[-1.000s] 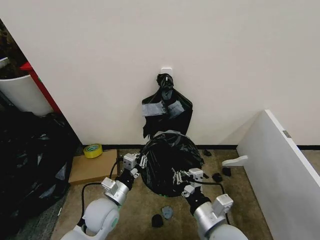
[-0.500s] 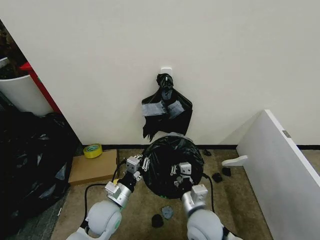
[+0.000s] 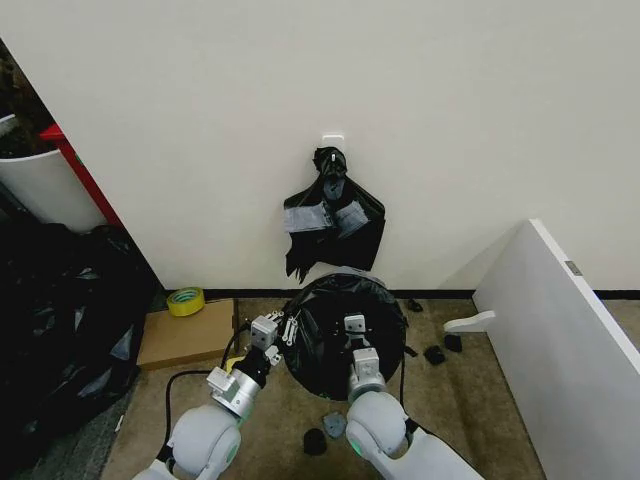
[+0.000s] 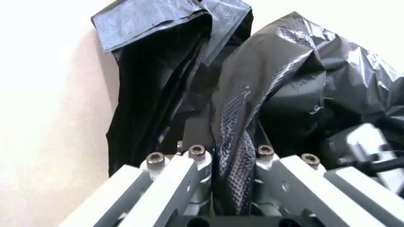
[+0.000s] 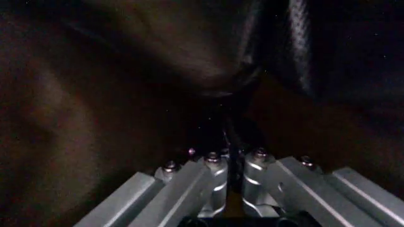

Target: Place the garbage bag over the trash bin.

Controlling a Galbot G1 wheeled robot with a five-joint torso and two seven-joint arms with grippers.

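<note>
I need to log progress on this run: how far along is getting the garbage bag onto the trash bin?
Done: the garbage bag is draped over the trash bin's mouth against the wall; a sliver of white rim shows at the back. In hand: the left gripper is shut on a twisted fold of the bag at its left edge; the right gripper is inside the opening, fingers closed on film. Left: whether the bag's edge is pulled down around the rim can't be seen.

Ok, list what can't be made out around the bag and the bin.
- Trash bin: the garbage bag drapes over it in the head view, hiding its walls and base.
- Right gripper: the right wrist view is too dark to tell what its closed fingers pinch.
- Left gripper: shut on a fold of bag; the left wrist view's bottom edge cuts off its body.
</note>
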